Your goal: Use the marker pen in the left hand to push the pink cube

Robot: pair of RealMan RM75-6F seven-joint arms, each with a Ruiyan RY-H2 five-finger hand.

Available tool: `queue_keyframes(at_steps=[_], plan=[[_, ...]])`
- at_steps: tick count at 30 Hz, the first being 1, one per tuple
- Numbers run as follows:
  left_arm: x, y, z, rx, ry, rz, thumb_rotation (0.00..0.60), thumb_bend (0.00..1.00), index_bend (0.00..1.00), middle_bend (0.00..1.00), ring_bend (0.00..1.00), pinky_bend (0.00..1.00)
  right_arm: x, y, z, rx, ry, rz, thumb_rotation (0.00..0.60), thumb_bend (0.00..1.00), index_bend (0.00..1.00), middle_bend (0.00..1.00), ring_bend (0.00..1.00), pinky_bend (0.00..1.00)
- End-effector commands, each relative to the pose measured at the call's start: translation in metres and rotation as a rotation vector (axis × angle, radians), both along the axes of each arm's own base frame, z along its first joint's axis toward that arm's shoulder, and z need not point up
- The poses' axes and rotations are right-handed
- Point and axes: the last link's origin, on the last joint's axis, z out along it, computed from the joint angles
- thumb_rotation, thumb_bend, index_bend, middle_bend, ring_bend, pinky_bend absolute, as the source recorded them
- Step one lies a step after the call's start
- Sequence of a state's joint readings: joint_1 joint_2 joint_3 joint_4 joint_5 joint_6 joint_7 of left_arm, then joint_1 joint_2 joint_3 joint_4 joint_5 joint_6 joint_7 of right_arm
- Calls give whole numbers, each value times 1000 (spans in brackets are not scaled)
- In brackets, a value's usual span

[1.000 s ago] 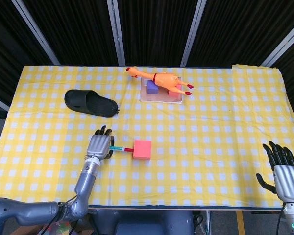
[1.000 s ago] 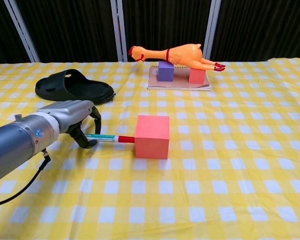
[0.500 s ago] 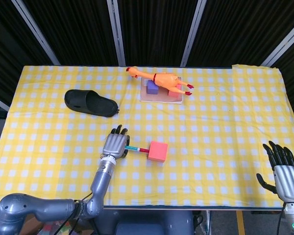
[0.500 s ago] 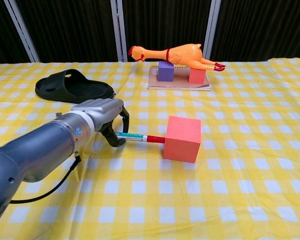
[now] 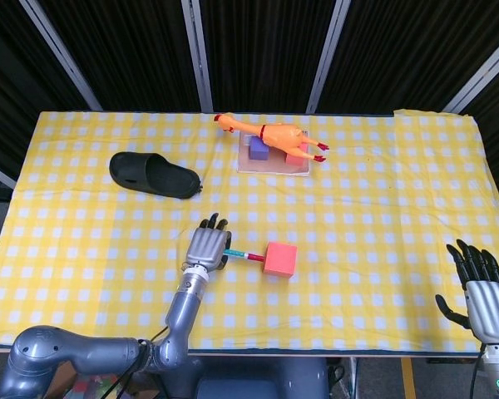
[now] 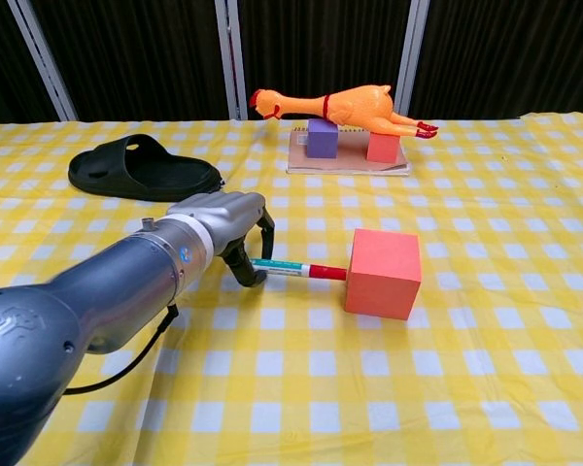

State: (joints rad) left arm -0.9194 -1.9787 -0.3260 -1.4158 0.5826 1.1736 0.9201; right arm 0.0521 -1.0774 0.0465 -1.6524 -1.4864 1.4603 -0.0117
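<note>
Yellow checked cloth (image 5: 382, 208) covers the table, dark curtains behind it. Left hand (image 5: 206, 248) sits left of centre in the head view, fingers curled around the marker (image 6: 296, 269), whose red tip touches the pink cube's (image 6: 383, 274) left face. The cube stands just right of centre. Right hand (image 5: 481, 291) is at the lower right corner, fingers spread and holding nothing. Upper left lies a slipper (image 5: 154, 175); top centre, a rubber chicken (image 5: 270, 135) rests on blocks.
</note>
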Motion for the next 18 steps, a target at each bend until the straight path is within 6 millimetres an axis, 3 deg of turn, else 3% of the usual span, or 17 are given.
queue_keyframes(at_steps=[1, 9, 18], plan=[[-3, 1, 4, 7, 9, 6, 600, 537, 570, 148, 32, 145, 0, 0, 0, 1, 1, 0, 600, 378, 0, 0, 0, 0], [0, 4, 3, -7, 7, 10, 600, 537, 569, 148, 32, 145, 0, 0, 0, -1, 0, -3, 600, 378, 0, 0, 0, 0], [26, 3, -14, -33, -22, -19, 600, 537, 570, 148, 32, 144, -1, 0, 0, 0, -7, -9, 600, 378, 0, 0, 0, 0]])
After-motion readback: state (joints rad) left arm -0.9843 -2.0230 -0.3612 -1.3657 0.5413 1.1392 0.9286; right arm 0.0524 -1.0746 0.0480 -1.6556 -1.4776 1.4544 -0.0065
